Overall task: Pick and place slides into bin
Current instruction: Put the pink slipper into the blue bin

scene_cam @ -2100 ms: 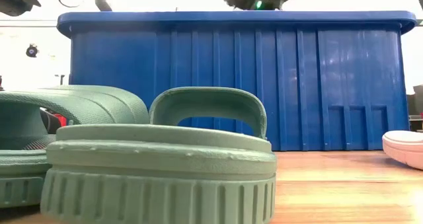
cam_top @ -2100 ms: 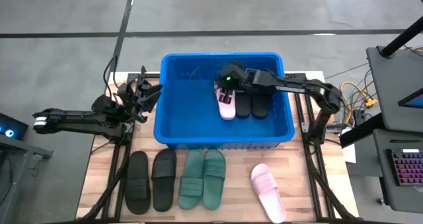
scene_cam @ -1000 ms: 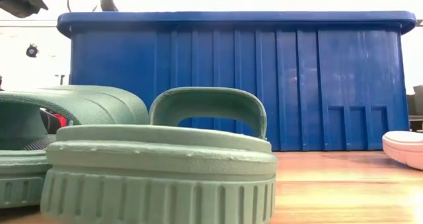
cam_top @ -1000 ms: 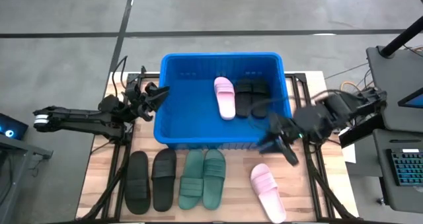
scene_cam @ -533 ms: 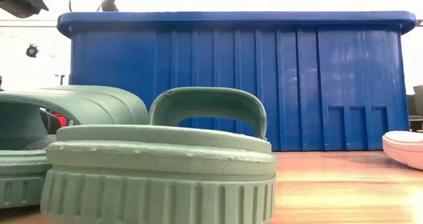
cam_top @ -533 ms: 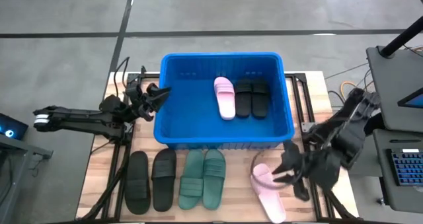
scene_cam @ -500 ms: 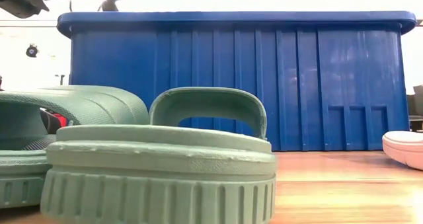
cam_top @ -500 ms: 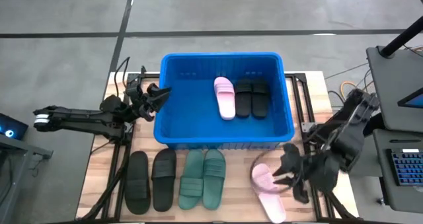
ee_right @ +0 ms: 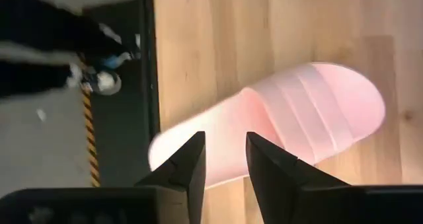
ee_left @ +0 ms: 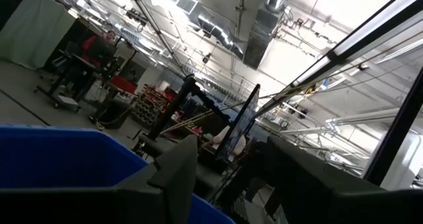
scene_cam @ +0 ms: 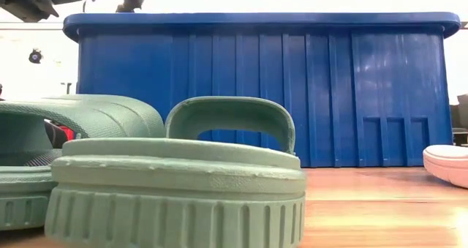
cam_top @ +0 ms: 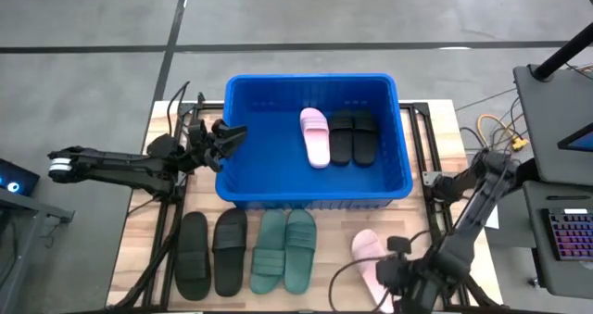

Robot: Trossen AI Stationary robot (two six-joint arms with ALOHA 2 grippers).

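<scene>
The blue bin [cam_top: 243, 186] stands mid-table and holds one pink slide [cam_top: 315, 136] and two black slides [cam_top: 354, 136]. On the wood in front of it lie two black slides [cam_top: 211, 253], two green slides [cam_top: 284, 251] and a second pink slide [cam_top: 367, 251], sole down. My right gripper [cam_top: 400, 279] is open above that slide's near end; in the right wrist view its fingers [ee_right: 225, 154] stand over the heel part of the pink slide [ee_right: 310, 112]. My left gripper [cam_top: 230, 133] is open and empty at the bin's left rim.
The green slides [scene_cam: 175, 182] fill the low view's foreground, with the bin's wall [scene_cam: 263, 87] behind and the pink slide's toe [scene_cam: 447, 164] at the right. Bare wood [ee_right: 218, 45] lies beside the pink slide. The table's dark frame rail [cam_top: 435, 240] runs along the right.
My right gripper has swung from over the slides in the bin toward the table's near edge and come over the pink slide lying there, staying open. My left gripper has edged a little toward the bin's left rim. No slide has moved.
</scene>
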